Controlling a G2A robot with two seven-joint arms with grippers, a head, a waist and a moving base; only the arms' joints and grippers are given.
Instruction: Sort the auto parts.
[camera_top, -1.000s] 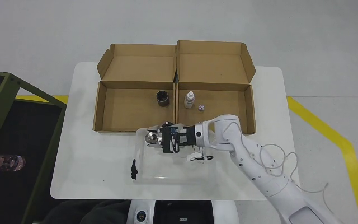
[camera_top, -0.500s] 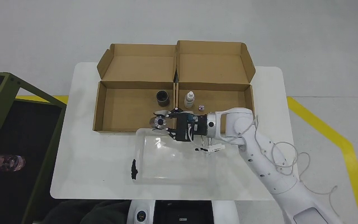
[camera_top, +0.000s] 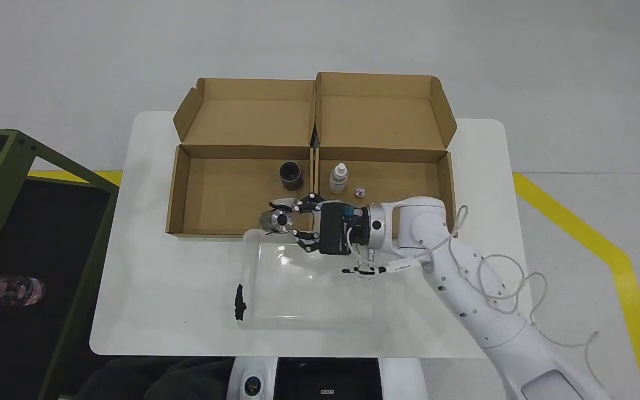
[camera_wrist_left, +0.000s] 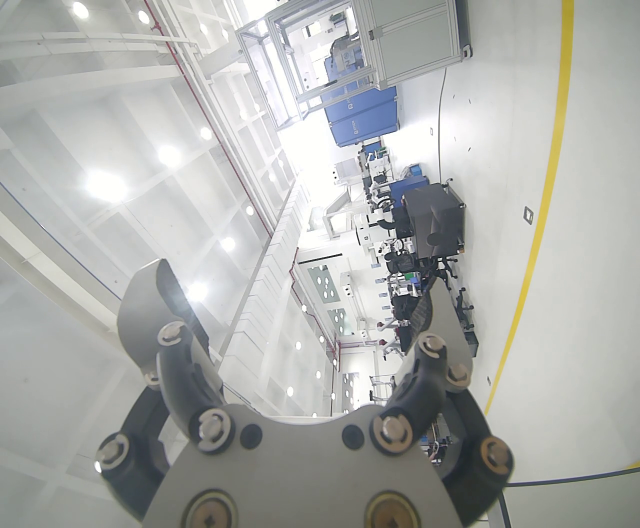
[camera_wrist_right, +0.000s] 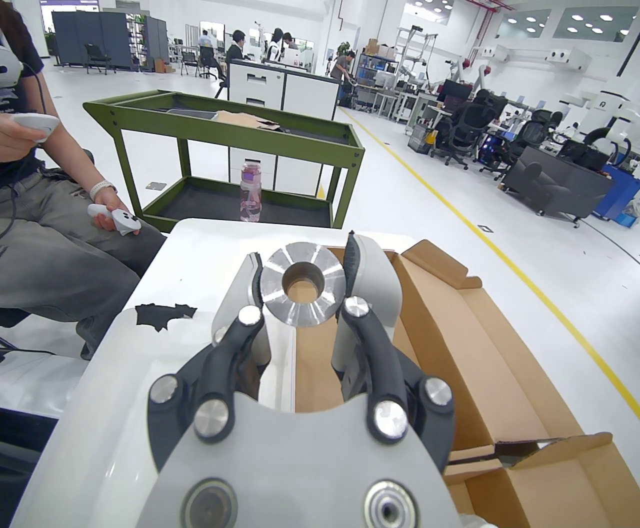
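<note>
1. Two brown cardboard boxes sit open side by side on the white table (camera_top: 150, 200): the left box (camera_top: 225, 195) and the right box (camera_top: 400, 185).
2. The right gripper (camera_wrist_right: 302, 270) squeezes a shiny metal ring (camera_wrist_right: 304, 291) by its two sides. The ring hangs in the air over the front edge of the left box, near the wall where the boxes meet.
3. Its fingers (camera_wrist_right: 372, 280) cover the ring's sides, and its underside is hidden.
4. A dark round part (camera_top: 291, 176) stands in the left box. A white bottle (camera_top: 340, 178) stands in the right box, next to a tiny thing (camera_top: 360, 189) too small to tell.
5. A clear tray (camera_top: 300, 290) lies in front of the boxes. The arm hides part of it. A black piece (camera_top: 239, 300) lies at its left side, and its shape is hard to make out.
6. The left gripper (camera_wrist_left: 295, 300) points across the room, tilted a little upward. Its jaws are wide apart and hold nothing.
</note>
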